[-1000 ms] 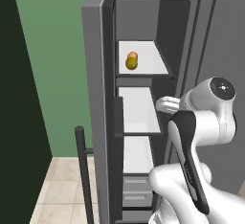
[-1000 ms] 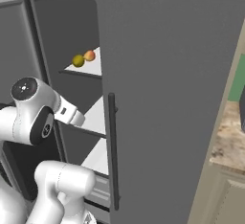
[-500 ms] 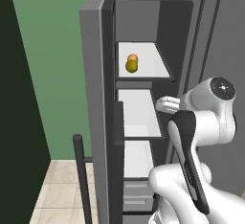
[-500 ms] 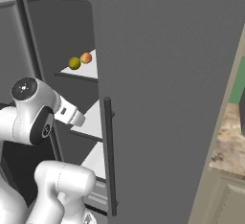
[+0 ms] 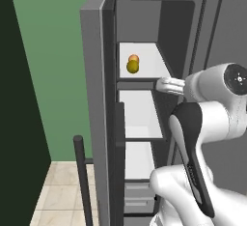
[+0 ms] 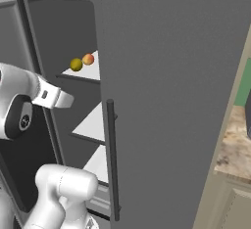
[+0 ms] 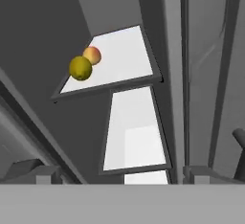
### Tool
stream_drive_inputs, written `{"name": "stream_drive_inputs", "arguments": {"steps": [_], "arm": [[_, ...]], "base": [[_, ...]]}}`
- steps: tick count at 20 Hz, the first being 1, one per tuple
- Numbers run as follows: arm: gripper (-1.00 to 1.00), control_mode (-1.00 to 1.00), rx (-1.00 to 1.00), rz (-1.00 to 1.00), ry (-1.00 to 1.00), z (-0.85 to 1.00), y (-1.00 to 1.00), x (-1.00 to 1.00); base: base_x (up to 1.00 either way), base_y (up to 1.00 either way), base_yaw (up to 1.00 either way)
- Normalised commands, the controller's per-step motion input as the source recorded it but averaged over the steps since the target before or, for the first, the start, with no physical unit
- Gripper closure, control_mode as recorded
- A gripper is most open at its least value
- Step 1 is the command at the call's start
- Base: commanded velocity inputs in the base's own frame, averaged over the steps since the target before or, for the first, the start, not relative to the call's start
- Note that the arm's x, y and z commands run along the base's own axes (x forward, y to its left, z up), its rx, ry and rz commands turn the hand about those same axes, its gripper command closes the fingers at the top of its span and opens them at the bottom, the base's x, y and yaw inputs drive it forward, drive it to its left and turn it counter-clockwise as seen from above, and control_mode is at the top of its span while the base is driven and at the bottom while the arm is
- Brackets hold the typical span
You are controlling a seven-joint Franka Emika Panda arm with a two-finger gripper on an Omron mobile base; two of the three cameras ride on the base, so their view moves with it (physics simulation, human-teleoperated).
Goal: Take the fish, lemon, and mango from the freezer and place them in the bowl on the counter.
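Observation:
The freezer [image 5: 99,99] stands with its door swung open to the left. On its top white shelf [image 5: 149,63] the yellow-olive lemon [image 5: 132,66] [image 6: 76,65] [image 7: 80,68] sits touching the orange-red mango [image 5: 134,58] [image 6: 88,59] [image 7: 92,55], which lies just behind it. My gripper [image 5: 161,84] [image 6: 66,99] [image 7: 136,168] hovers in front of the compartment, at about the height of the top shelf's front edge, to the right of and below the fruits. Its fingers are spread wide with nothing between them. The fish is hidden. A strip of the marbled counter [image 6: 235,142] shows at the far right.
The wider right-hand fridge door [image 6: 171,91] is closed, its dark bar handle [image 6: 112,159] close to my arm. Two lower white shelves [image 5: 140,114] and grey drawers [image 5: 140,196] fill the compartment below. The open door's handle [image 5: 82,176] juts out at lower left, beside a green wall.
My hand has risen from beside the middle shelf to the level of the top shelf's edge. The fruits have stayed put and the jaws have stayed wide.

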Motion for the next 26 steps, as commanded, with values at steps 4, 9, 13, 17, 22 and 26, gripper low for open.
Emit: {"name": "stream_drive_inputs", "arguments": {"steps": [4, 9, 13, 17, 22, 26], "arm": [[-1.0, -1.0, -0.09, 0.03, -0.17, 0.92, 0.22, -0.09], [-1.0, -1.0, -0.04, 0.1, -0.05, 0.53, 0.29, 0.0], [-1.0, -1.0, 0.0, 0.19, 0.13, 0.02, 0.13, 0.25], [-1.0, -1.0, -0.02, 0.16, 0.04, -0.01, 0.09, 0.07], [-1.0, -1.0, 0.0, 0.02, 0.0, -0.16, 0.01, 0.27], [-1.0, -1.0, -0.03, 0.0, 0.04, -0.17, 0.13, 0.71]], "base": [[0.0, 0.0, 0.0], [0.0, 0.0, 0.0], [0.0, 0.0, 0.0], [0.0, 0.0, 0.0], [0.0, 0.0, 0.0], [0.0, 0.0, 0.0]]}}
